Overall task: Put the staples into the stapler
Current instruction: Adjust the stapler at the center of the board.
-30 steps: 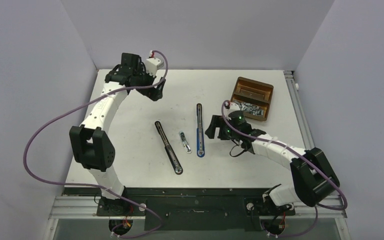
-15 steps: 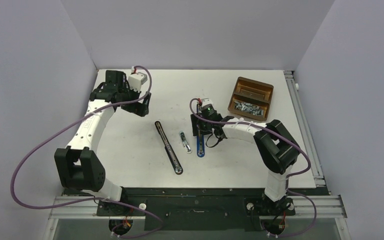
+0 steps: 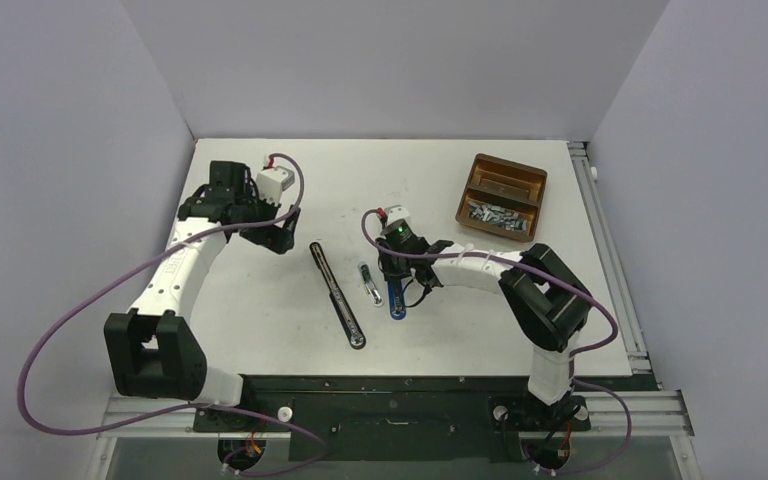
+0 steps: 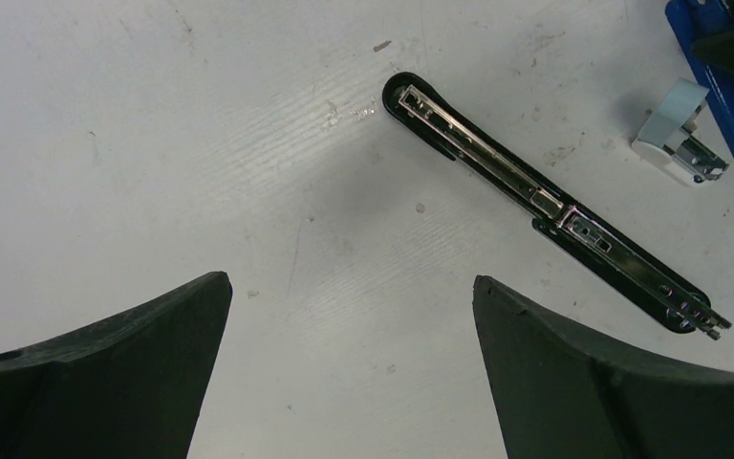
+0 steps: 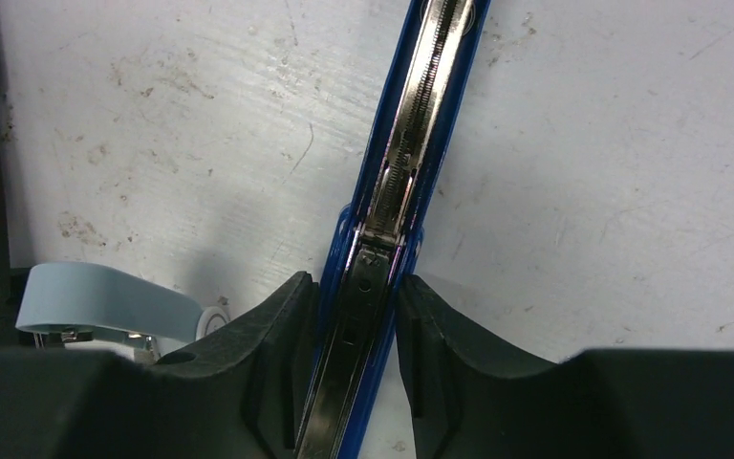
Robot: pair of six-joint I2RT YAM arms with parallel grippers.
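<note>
A blue stapler lies opened flat near the table's middle, its metal channel facing up. My right gripper is down on it, and its black fingers press both sides of the blue stapler; the gripper is shut on it. The staples are a silver heap in the near compartment of the brown tray at the back right. My left gripper hangs open over bare table, left of a black stapler.
The black stapler lies opened out diagonally left of the blue one. A small light-blue stapler sits between them, close to my right fingers. Purple walls close in the table on three sides.
My right arm swung left from beside the tray to the blue stapler and its jaws closed on it. My left arm came nearer, toward the black stapler, still open.
</note>
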